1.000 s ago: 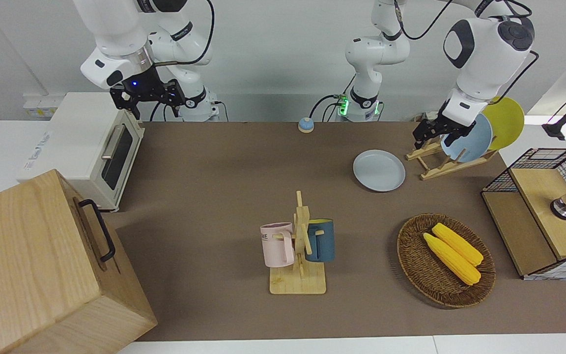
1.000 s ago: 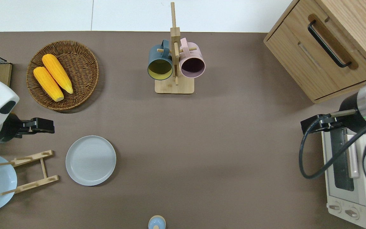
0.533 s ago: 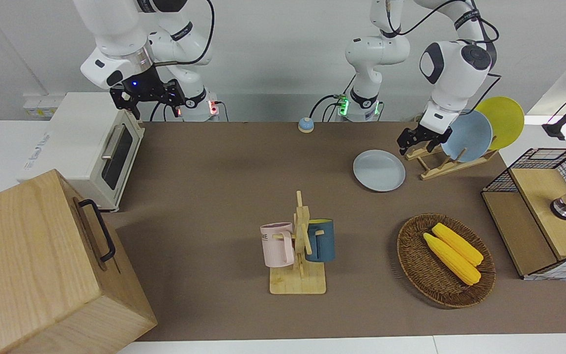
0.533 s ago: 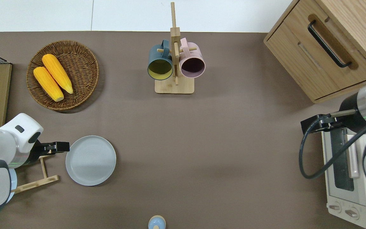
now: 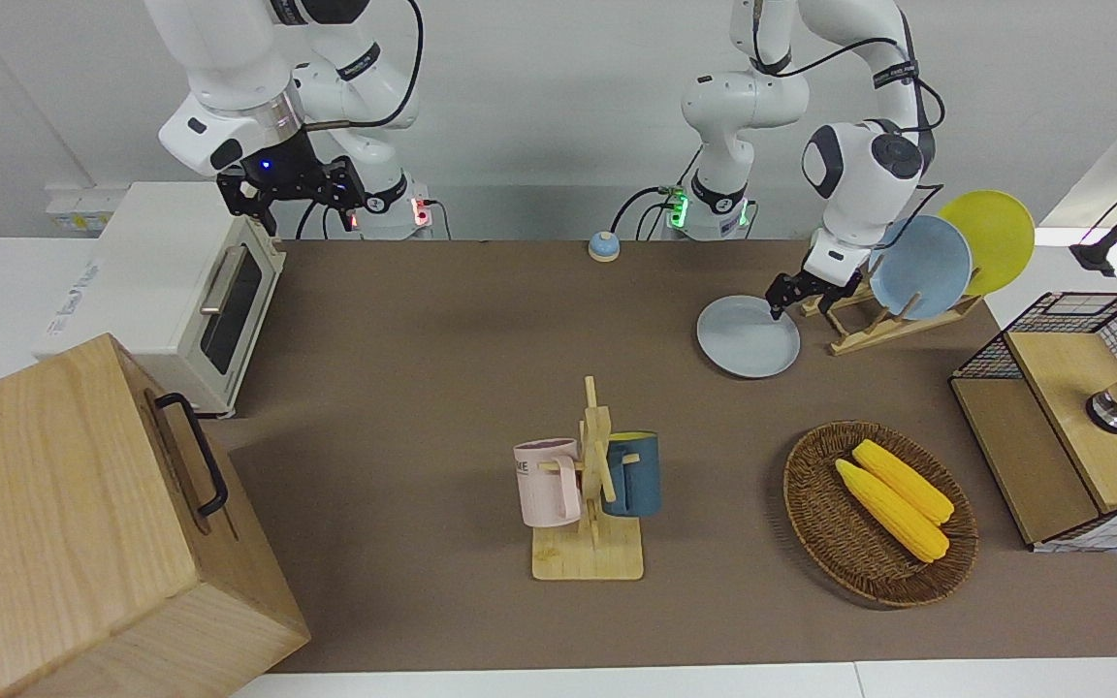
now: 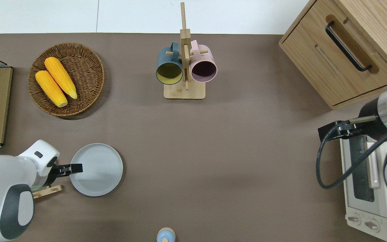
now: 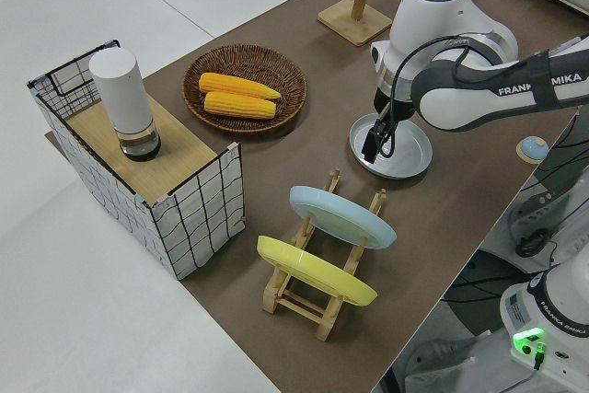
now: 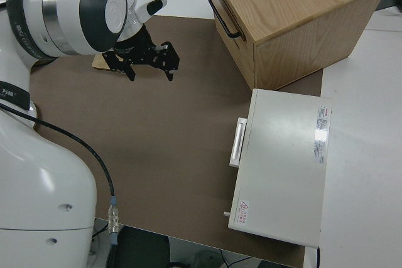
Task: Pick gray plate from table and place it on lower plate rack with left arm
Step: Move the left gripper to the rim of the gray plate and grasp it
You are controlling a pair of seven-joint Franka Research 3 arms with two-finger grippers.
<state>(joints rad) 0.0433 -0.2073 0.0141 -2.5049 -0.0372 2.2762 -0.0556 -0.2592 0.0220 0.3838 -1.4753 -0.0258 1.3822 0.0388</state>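
The left arm's black two-finger gripper point(image 6: 76, 167) hangs over the rack-side rim of the round pale gray plate point(image 6: 96, 169); it is open and does not grip. The plate lies flat on the brown table mat point(image 6: 213, 151), just beside the small light-wood plate rack point(image 5: 883, 325). The right arm is parked.

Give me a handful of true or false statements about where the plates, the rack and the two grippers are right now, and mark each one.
1. The gray plate lies flat on the table. True.
2. The left gripper is over that plate's rim. True.
3. The lower plate rack holds no plates. False: a light blue plate and a yellow plate stand in it.
4. The right gripper holds a mug. False: it holds nothing; that arm is parked.
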